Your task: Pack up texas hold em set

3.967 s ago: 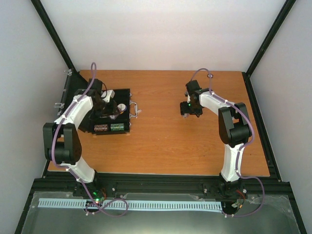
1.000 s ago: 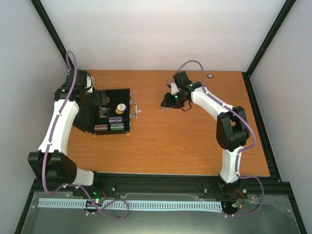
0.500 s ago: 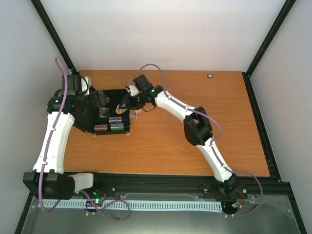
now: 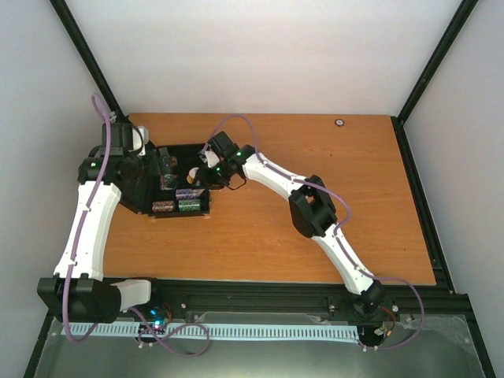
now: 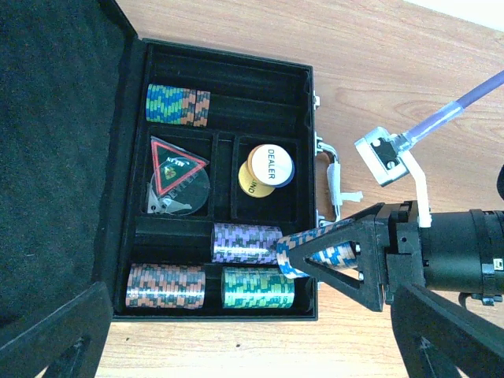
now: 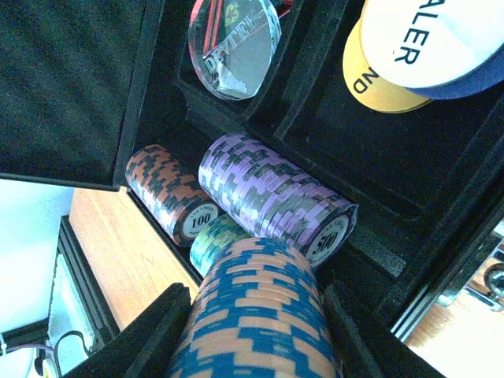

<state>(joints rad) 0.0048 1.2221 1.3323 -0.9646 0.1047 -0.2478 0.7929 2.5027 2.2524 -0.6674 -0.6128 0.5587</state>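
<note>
Right pincer (image 6: pixel 252 339) gripping blue-orange chip stack (image 5: pixel 305 246), above open case (image 5: pixel 236 87)

Open black case (image 5: pixel 260 102) — chip stacks (image 5: pixel 244 242), dealer discs (image 5: pixel 272 164) inside.

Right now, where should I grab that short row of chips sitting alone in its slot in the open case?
Pinch the short row of chips across its two end faces, coming straight down with jaws along the slot. The chips stand on edge, loose, so end pressure should keep them together. One end has free slot; the other sits close to the case wall.
</note>
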